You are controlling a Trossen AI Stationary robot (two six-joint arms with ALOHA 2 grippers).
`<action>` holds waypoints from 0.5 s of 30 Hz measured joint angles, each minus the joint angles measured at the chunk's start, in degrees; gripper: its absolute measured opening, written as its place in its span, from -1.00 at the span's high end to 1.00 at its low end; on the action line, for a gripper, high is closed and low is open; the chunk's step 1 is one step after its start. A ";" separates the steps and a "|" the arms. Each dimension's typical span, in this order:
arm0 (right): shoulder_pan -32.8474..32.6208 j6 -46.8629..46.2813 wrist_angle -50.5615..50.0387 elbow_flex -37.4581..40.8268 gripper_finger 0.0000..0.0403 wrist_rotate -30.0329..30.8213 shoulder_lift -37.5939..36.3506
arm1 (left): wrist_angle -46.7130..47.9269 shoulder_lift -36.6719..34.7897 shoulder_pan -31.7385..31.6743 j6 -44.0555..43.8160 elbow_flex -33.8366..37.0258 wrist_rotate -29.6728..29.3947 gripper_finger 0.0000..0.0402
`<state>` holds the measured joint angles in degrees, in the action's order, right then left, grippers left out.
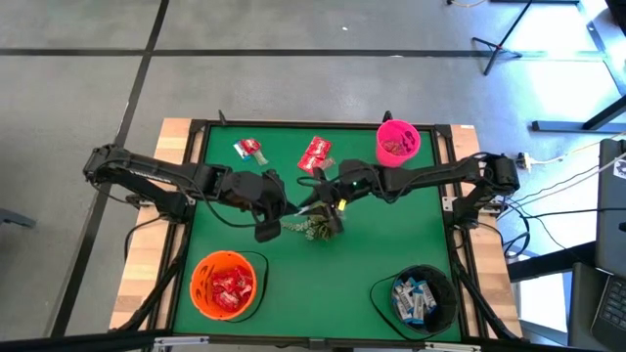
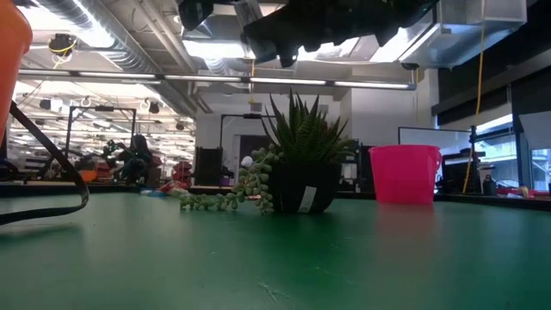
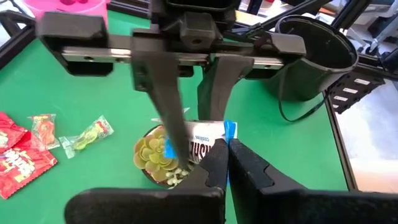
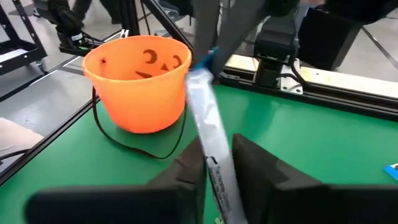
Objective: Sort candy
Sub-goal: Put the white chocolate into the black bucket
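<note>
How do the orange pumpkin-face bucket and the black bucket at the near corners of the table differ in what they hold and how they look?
The orange pumpkin-face bucket holds shiny red packets; the black bucket holds white-and-blue packets. The orange one has a carved-style face on its wall; the black one looks plain. Both stand upright on the green table, open-topped, each with candy inside.

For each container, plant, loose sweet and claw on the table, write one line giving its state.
Orange bucket: upright, holds red packets.
Black bucket: upright, holds white-and-blue packets.
Pink bucket: upright, holds sweets.
Potted plant: upright.
Red packet: loose on table.
White-and-blue packet: gripped by both claws.
Left claw: shut.
Right claw: shut.
</note>
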<state>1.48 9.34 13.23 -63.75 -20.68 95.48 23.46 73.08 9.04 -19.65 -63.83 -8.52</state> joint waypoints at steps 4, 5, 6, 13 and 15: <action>-0.04 0.00 -0.17 0.00 0.85 -0.39 0.00 | 0.00 0.00 -0.02 1.56 -0.04 -0.18 0.94; -0.04 0.01 -0.18 0.00 0.88 -0.39 0.00 | 0.00 0.00 -0.02 1.96 -0.04 -0.19 0.90; -0.03 0.00 -0.18 0.00 0.90 -0.37 0.00 | 0.00 0.00 -0.02 2.09 -0.04 -0.34 0.84; 0.04 -1.37 -0.12 0.00 0.79 -1.37 0.00 | 0.10 -0.73 -0.02 4.30 -0.04 -3.98 0.39; 0.04 -1.44 -0.15 0.00 0.74 -1.43 0.00 | -0.41 -2.17 -0.08 5.21 -0.04 -5.90 0.28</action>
<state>1.52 7.90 13.08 -63.75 -22.11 95.48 23.05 70.91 8.96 -14.44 -63.88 -14.41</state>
